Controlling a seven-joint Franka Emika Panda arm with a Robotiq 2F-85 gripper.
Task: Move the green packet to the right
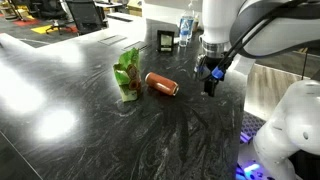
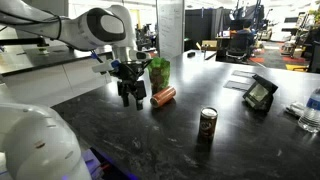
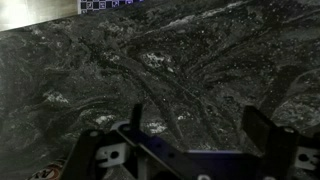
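Observation:
The green packet (image 1: 127, 74) is a crinkled bright-green foil bag standing on the dark marble table; it also shows in an exterior view (image 2: 160, 71). An orange-red can (image 1: 161, 85) lies on its side next to it, also seen in an exterior view (image 2: 164, 96). My gripper (image 1: 211, 83) hangs just above the table, apart from both, with its fingers spread and nothing between them; it shows in an exterior view (image 2: 131, 96) too. The wrist view shows only bare marble between the two fingers (image 3: 198, 125); the packet is out of that view.
A dark upright can (image 2: 207, 125) stands nearer the table's front. A small black picture frame (image 1: 165, 41) and a clear water bottle (image 1: 185, 30) stand at the table's far side. Office chairs stand beyond.

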